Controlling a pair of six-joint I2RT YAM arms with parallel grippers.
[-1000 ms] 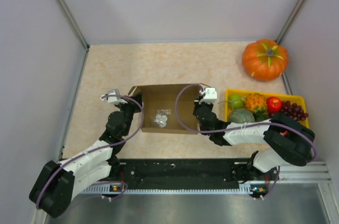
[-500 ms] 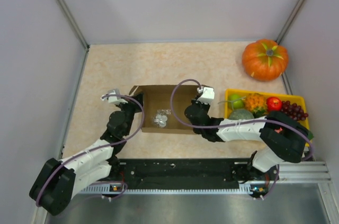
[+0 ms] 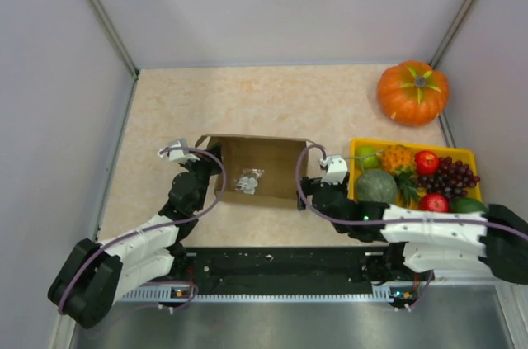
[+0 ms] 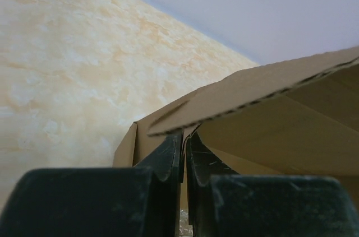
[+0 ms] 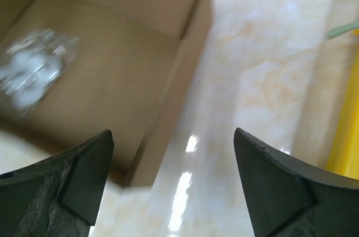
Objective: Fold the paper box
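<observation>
Plainly, the box (image 3: 260, 169) stands near the middle of the table (image 3: 272, 101), mouth up, its brown walls raised and a small white packet (image 3: 247, 181) lying on its floor. At its left wall the left pincer (image 3: 208, 169) is clamped: the left wrist view shows the 2 fingers (image 4: 168, 156) almost together with the thin cardboard edge nipped between them and a flap leaning over from the right. Just beside the box's right wall, toward its near corner, is the right pincer (image 3: 308, 189). Its jaws are spread wide with nothing between them, and in the right wrist view the box's near corner and bare table fill the gap, with the wall ahead and to the left. They do not touch the card. Further right lies the yellow tray (image 3: 459, 153), close to that arm. The step in hand looks like letting go of the right wall and moving the right pincer away. To do it well, I would keep the left grip steady as an anchor and keep the right jaws open until both fingers are well clear of the wall. Squeezing hard or pushing sideways would likely crumple the thin card or drag the box.
</observation>
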